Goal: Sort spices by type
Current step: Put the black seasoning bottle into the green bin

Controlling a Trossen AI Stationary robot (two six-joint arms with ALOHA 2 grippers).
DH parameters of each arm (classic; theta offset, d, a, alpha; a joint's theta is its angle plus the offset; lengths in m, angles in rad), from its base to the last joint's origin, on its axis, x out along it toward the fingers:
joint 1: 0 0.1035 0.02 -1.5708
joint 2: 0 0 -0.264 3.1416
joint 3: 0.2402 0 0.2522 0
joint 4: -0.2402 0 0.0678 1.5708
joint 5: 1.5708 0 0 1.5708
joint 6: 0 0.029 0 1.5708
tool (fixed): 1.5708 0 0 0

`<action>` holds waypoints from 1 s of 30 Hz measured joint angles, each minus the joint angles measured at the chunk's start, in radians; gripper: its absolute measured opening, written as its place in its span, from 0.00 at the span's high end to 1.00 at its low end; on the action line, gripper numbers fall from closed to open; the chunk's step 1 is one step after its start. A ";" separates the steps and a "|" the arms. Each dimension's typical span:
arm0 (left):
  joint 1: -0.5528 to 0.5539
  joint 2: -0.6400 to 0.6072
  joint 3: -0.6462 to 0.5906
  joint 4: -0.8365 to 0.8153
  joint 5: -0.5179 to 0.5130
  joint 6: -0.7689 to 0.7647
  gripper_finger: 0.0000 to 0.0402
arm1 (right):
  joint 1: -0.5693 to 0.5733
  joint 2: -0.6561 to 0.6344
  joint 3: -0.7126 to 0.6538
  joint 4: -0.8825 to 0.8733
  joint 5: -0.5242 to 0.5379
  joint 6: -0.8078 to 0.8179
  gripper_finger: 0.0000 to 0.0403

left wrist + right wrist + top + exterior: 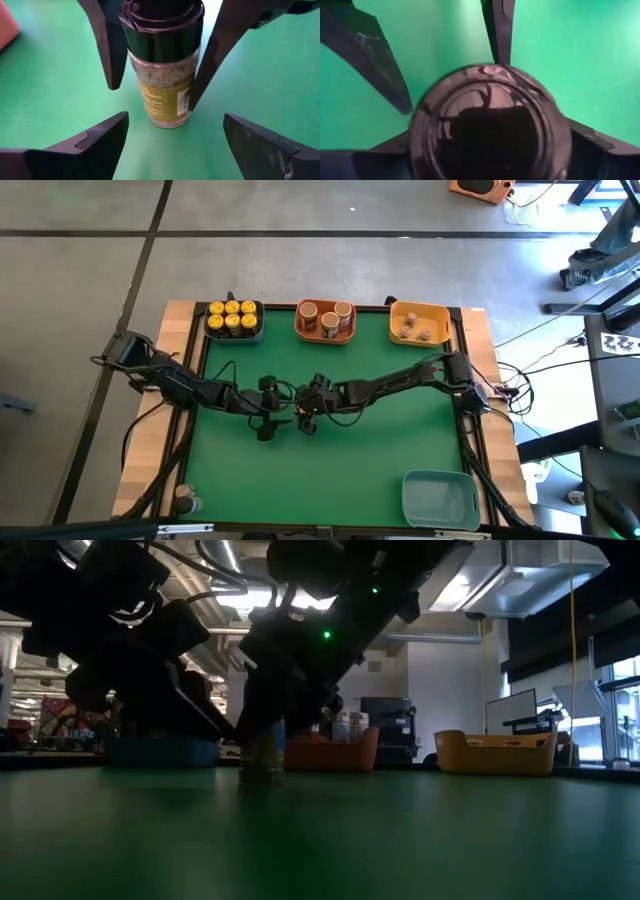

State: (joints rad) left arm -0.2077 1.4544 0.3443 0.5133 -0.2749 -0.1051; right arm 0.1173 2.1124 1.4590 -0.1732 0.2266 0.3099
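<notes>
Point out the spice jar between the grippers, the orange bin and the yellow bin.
spice jar [162,95], left wrist view, on its label.
orange bin [302,330], high view, on its left rim.
yellow bin [420,308], high view, on its far rim.

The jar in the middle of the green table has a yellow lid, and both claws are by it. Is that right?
No, its lid is black, not yellow, as the left wrist view shows. The jar stands mid green table with the left claw and right claw by it.
</notes>
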 joint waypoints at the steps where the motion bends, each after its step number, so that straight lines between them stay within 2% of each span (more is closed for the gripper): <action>1: 0.000 0.000 0.000 0.000 0.000 0.001 0.19 | 0.000 0.004 0.000 0.003 0.000 0.000 0.25; 16: 0.000 0.000 0.000 -0.006 0.000 0.000 0.19 | 0.001 0.019 0.001 0.035 -0.001 -0.058 0.54; 24: -0.025 0.000 0.000 -0.007 0.001 -0.001 0.19 | 0.056 -0.094 0.001 -0.161 -0.018 -0.052 0.55; 30: -0.062 0.000 0.000 -0.006 0.002 0.000 0.19 | 0.190 -0.234 0.000 -0.425 -0.018 0.098 0.54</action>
State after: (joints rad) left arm -0.2694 1.4544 0.3443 0.5072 -0.2733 -0.1055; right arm 0.3076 1.8786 1.4593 -0.5982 0.2088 0.4079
